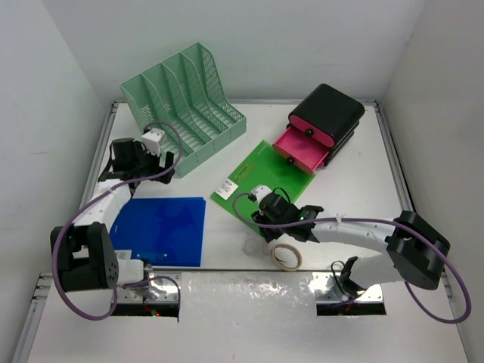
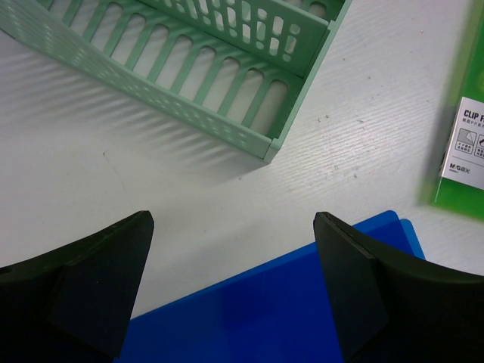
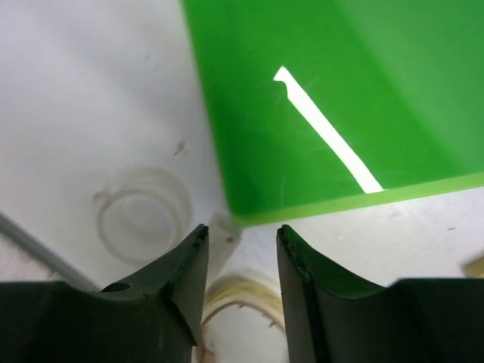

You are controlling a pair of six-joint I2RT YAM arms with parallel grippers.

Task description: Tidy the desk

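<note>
Green plastic, a flat clip folder [image 1: 261, 178] with a white label on it, lay near the middle of the white surface [image 1: 363, 189]. That surface spread beneath the folder and out on every side of it to white walls, with silver rails along its edges.

Beyond the folder and to its left stood a mint-green mesh file rack [image 1: 185, 106], its slots open upward. At the folder's far right corner sat a black drawer box [image 1: 321, 128] with pink drawers, the lower one pulled out over that corner. Left of the folder and nearer the arm bases lay a blue folder [image 1: 162, 231], flat and apart from it. Just off the green folder's near edge lay a clear ring [image 1: 253, 247] and, beside it, a roll of tape [image 1: 287, 257].

The left claw [image 2: 233, 227] hung well to the left of the green folder, between the rack's near corner and the blue folder's far edge. Its jaws stood wide apart with nothing in them.

The right claw [image 3: 242, 234] hovered at the green folder's near corner. Its jaws were parted by a narrow gap and gripped nothing. In the right wrist view the clear ring lay to the left of the fingers [image 3: 181, 287], and the tape roll showed low between them.
</note>
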